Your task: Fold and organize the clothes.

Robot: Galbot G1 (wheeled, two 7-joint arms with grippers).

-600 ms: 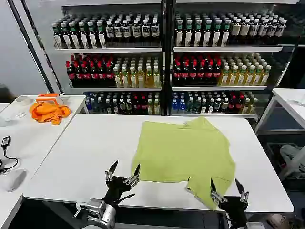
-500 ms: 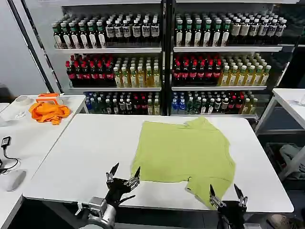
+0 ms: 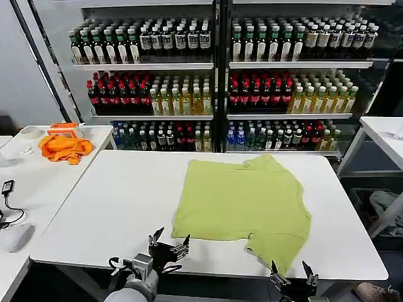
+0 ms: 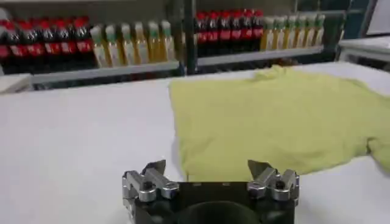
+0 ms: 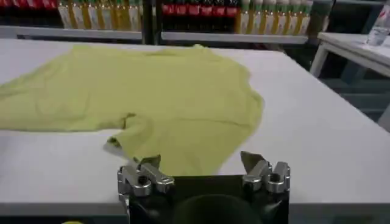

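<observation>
White table (image 3: 113, 201) is filling the frame's middle, T-shirt (image 3: 242, 201) lying flat right of centre; I'm holding my left gripper (image 3: 169, 242) and right gripper (image 3: 293, 275) wide open, empty, at the bottom edge.

Behind the white table (image 3: 113, 201), shelves of bottles (image 3: 220, 69) line up in rows. Off on a side table (image 3: 38, 182): orange cloth (image 3: 63, 148), possibly a bowl (image 3: 28, 133), a black cable (image 3: 7, 189).
</observation>
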